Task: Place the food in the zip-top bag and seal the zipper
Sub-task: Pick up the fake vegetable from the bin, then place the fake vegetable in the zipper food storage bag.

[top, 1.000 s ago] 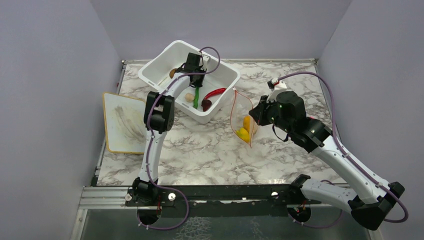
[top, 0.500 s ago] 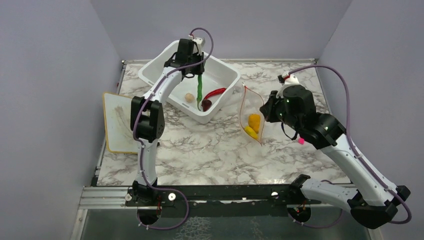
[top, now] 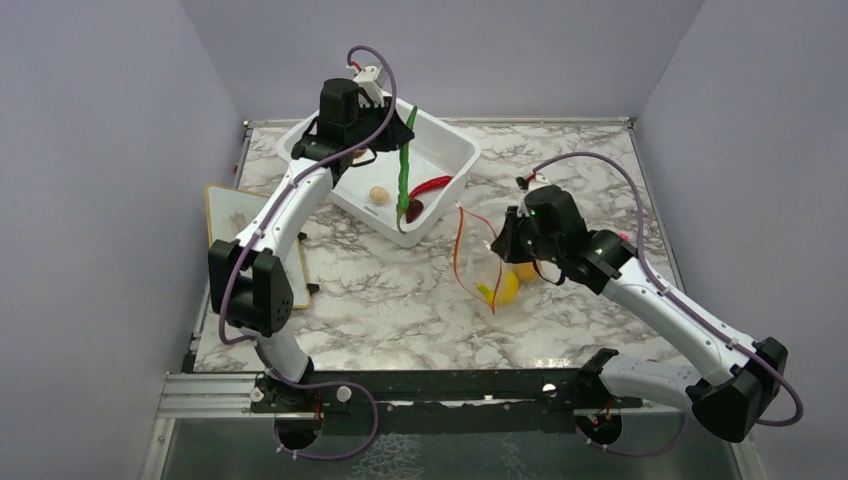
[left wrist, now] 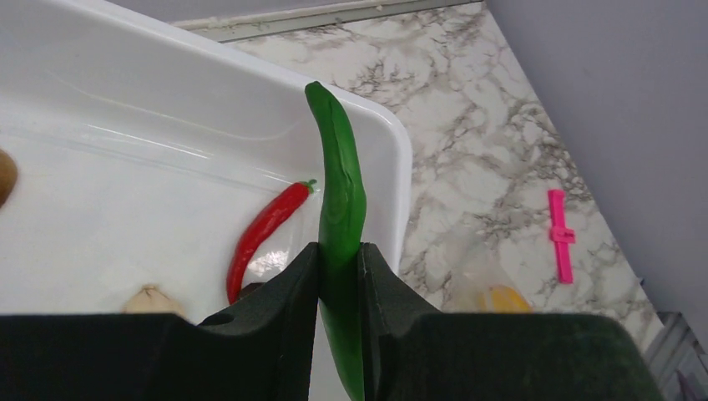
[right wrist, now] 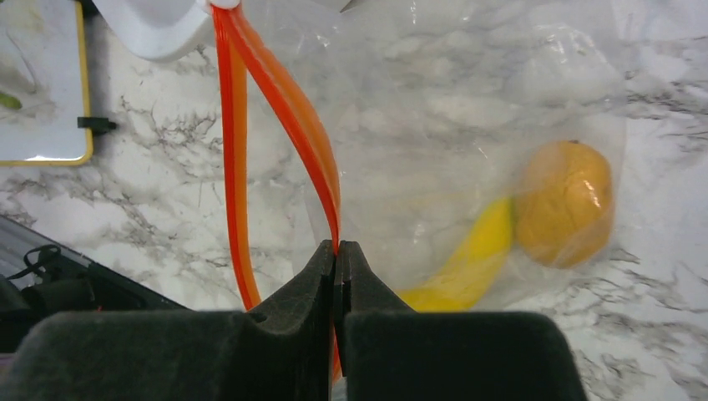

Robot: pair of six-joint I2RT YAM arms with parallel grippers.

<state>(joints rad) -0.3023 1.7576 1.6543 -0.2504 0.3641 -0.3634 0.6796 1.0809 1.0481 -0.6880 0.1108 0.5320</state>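
Note:
My left gripper is shut on the long green pod and holds it above the white tub; the pod also shows in the top view. The red chili, the beige mushroom and the dark red piece lie in the tub. My right gripper is shut on the orange-red zipper strip of the clear zip-top bag, whose mouth is open. The banana and the orange fruit are in the bag.
A yellow-edged whiteboard lies at the left. A pink clip lies on the marble table right of the bag. The brown ball shows at the tub's far end. Purple walls enclose three sides.
My left gripper has lifted the green pod up out of the tub. My right gripper has moved down with the bag's mouth, and the bag now sags lower.

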